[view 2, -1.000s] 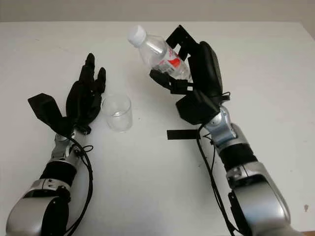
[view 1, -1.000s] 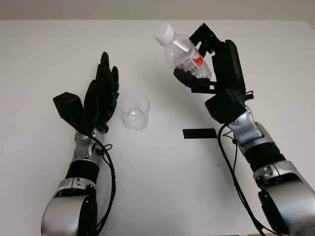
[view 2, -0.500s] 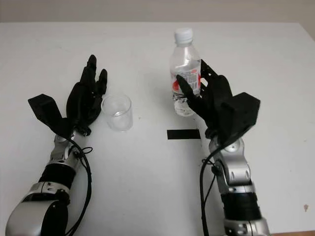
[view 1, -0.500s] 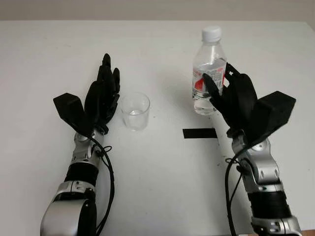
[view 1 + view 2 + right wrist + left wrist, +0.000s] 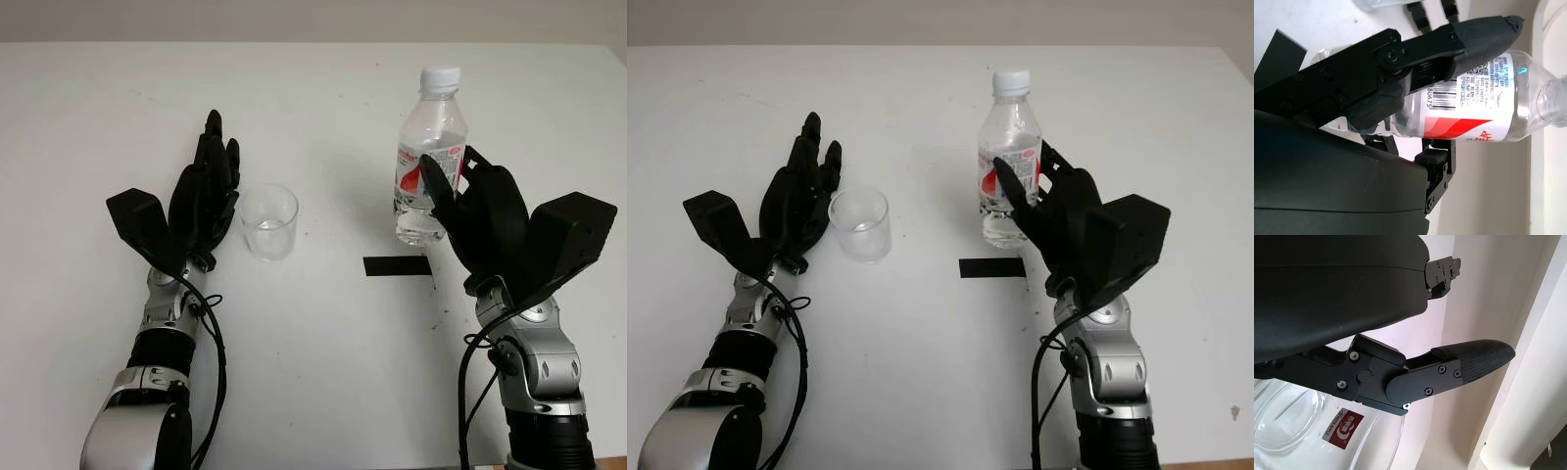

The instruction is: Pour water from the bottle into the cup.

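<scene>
The right robot hand (image 5: 468, 201) curls its fingers (image 5: 1484, 36) around the lower half of the capped water bottle (image 5: 425, 157), which is held upright above the white tabletop (image 5: 323, 352). A black tape strip (image 5: 396, 265) lies at the bottle's 7 o'clock. The left robot hand (image 5: 203, 196) is open, holding nothing, just beside the clear plastic cup (image 5: 269, 221) at its 9 o'clock.

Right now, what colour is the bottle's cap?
White; the bottle cap shows best in the left eye view.
</scene>
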